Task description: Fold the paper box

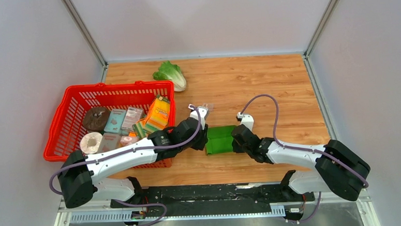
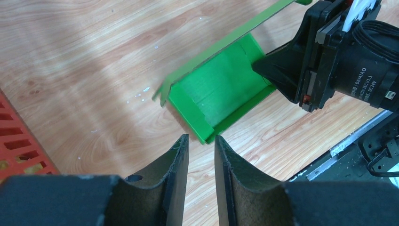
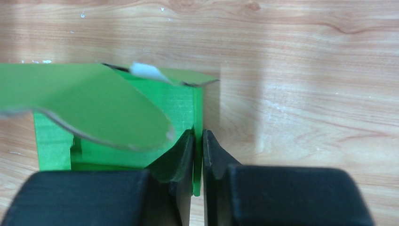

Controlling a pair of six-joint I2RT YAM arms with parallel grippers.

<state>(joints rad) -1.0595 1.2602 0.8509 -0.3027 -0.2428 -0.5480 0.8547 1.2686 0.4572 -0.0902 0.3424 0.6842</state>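
My right gripper [image 3: 198, 137] is pinched shut on one upright side wall of the paper box [image 3: 181, 110], thin green card sandwiched between the pads. My left gripper [image 2: 201, 140] holds nothing, its fingers set to a narrow gap and hovering just short of the box's near corner. From overhead the box sits on the table [image 1: 269, 78] about mid-width, well toward the near edge, with the left gripper at its 9 o'clock and the right at its 3 o'clock. The tray looks formed, but the lid panel [image 2: 221, 42] stands tilted up and a rounded tuck flap [image 3: 94, 108] hangs loose over the interior. My worry is that single pinch: if the left side pushes the lid down off-centre, I judge the box could pivot about the right gripper, or the wall could crease or tear. The springy lid may also pop back. The red basket [image 1: 109, 89] at 9 o'clock crowds the left arm's swing. The lettuce [image 1: 170, 74] at 11 o'clock is well clear.
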